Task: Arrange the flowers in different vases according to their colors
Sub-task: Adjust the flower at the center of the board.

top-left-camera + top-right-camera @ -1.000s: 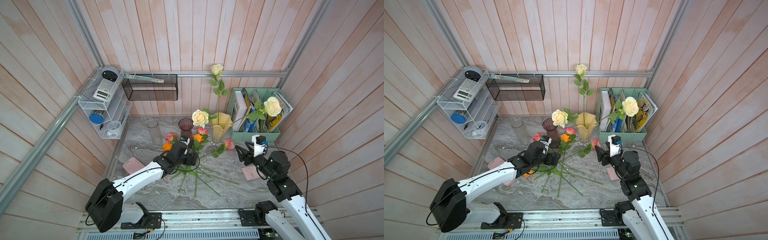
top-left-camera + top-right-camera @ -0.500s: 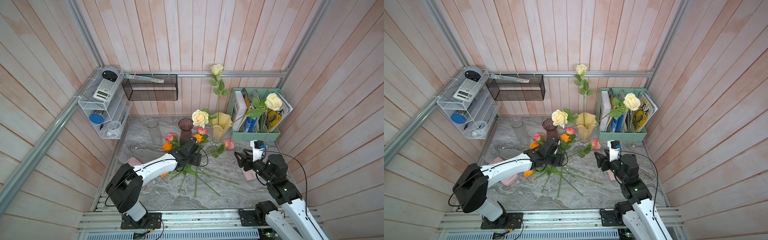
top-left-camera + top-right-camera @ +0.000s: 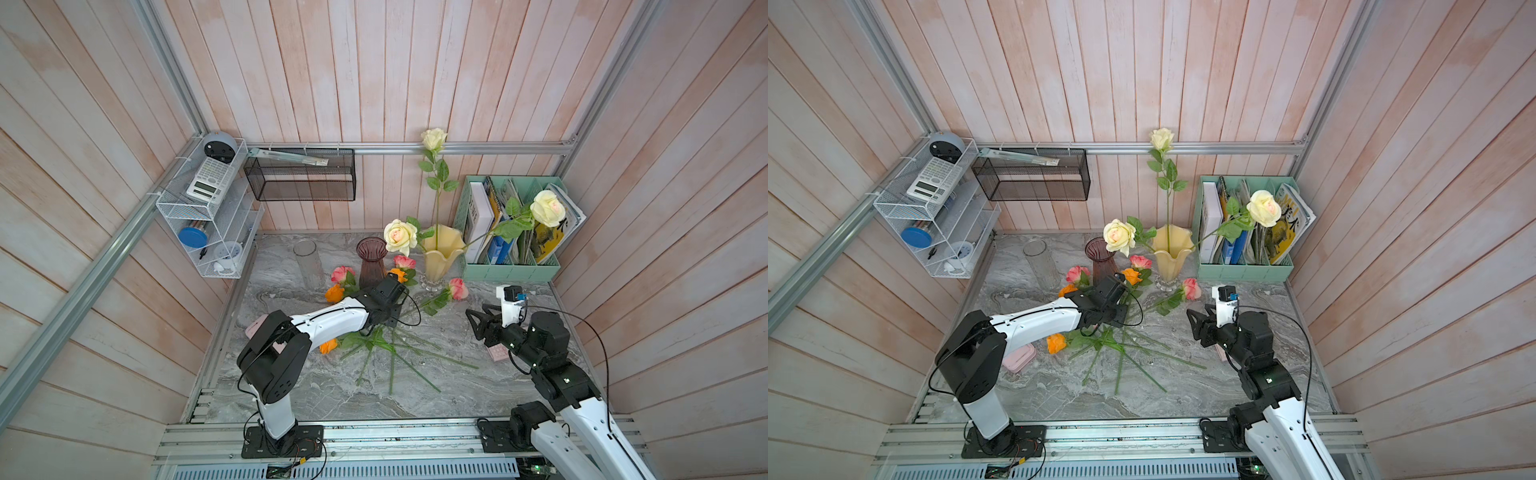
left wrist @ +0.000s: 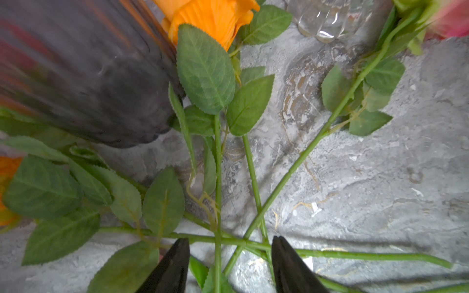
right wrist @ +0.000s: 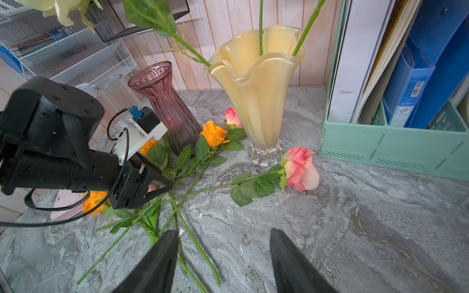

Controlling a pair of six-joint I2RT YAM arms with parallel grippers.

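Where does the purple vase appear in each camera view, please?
Top views: in both, the purple vase stands upright between the clear vase and the yellow vase.
Left wrist: the blurred dark mass, very close.
Right wrist: upright between the same two vases.
Shared landmark: the orange rose lying by its base, in all four views.

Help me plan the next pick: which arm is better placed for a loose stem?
Left: the left end effector sits open over the crossed stems; the right end effector hovers open, apart from them.
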